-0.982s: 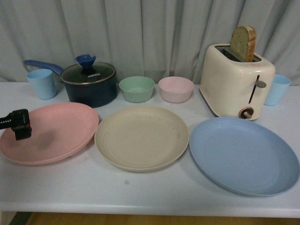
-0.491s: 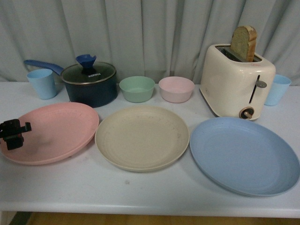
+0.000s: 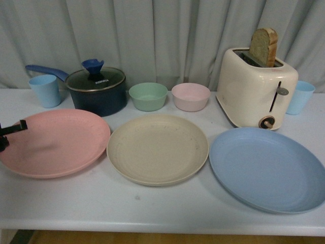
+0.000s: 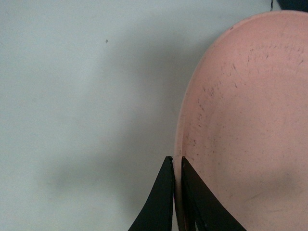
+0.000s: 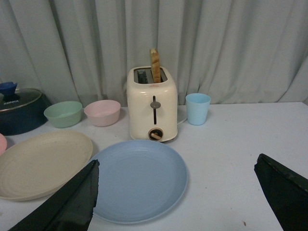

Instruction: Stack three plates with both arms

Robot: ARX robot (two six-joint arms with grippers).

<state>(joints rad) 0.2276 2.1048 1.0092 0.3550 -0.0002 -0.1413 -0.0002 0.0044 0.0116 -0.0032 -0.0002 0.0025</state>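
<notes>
Three plates lie in a row on the surface [image 3: 167, 211], none stacked yet: pink plate [image 3: 61, 145] left, beige plate [image 3: 157, 150] centre, blue plate [image 3: 266, 170] right. Left jaws are closed on the pink plate's outer rim. The left wrist view shows the rim pinched edge-on between the two black tips, and the front view shows only a sliver of them at the far left edge. Judgement: the rim grip is there so the plate can be lifted or drawn across onto the beige one. Right jaws are spread wide and hold nothing, hanging above the surface on the blue plate's side, probably waiting for that plate. Against half a second ago, the left jaws sit further out toward the frame edge. The pink plate's inner rim has crept toward the beige plate, and the beige and blue plates both sit slightly further right. I cannot tell whether the pink and beige rims touch or overlap. The pot [image 3: 96, 91], bowls and toaster [image 3: 254, 89] are unmoved.
</notes>
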